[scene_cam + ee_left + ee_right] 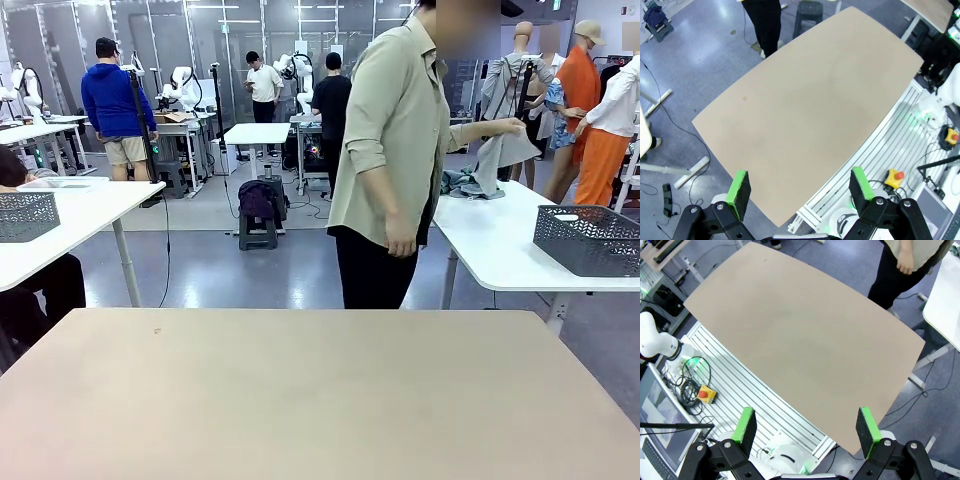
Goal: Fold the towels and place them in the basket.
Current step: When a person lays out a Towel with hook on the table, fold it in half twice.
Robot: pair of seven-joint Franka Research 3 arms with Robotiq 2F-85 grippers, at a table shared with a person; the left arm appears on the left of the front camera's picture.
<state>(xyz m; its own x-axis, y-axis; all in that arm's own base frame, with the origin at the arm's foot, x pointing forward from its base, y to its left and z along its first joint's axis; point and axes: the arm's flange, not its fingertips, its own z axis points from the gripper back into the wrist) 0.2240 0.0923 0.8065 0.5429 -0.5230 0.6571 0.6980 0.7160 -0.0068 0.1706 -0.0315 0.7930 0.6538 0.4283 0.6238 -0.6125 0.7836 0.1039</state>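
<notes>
At the far side of the tan table [300,400] a person [395,150] is turned toward a white side table [500,250] on the right. One hand lifts a grey towel [503,152] there. More towels [462,181] lie bunched on that side table. Near its right end stands the dark mesh basket [590,238]. My left gripper [800,182] hangs open high above the tan table [810,100], with nothing between its green pads. My right gripper [806,425] is also open and high above the table [800,330], holding nothing.
A second dark mesh basket [25,215] sits on a white table at the left. The person's legs [767,25] stand at the table's far edge, with a hand [905,260] hanging beside them. A slatted base with red stop buttons [705,394] lies on my side.
</notes>
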